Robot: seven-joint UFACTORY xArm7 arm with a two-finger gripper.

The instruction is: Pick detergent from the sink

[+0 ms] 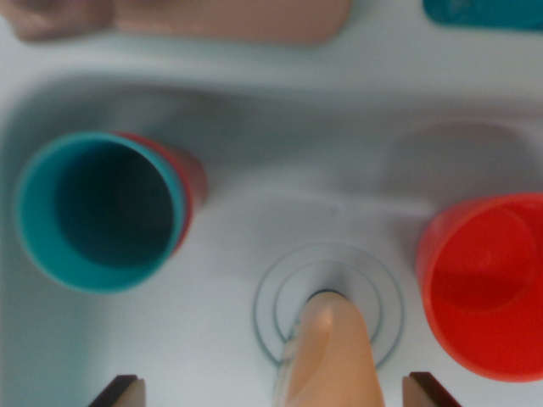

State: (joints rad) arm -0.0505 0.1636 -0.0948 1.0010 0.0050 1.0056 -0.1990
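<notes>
I look straight down into a white sink [254,178]. A peach-coloured detergent bottle [333,356] stands at the bottom centre of the wrist view, its top over the round drain [271,297]. My gripper [271,392] is open; only its two fingertips [120,392] show at the lower edge. The bottle sits between them, closer to the one on the wrist view's right. Neither fingertip touches the bottle.
A teal cup [97,212] nested in a red one stands at the wrist view's left in the sink. A red cup [488,284] stands at the right. On the rim above lie a pink object [229,19] and a teal object [484,12].
</notes>
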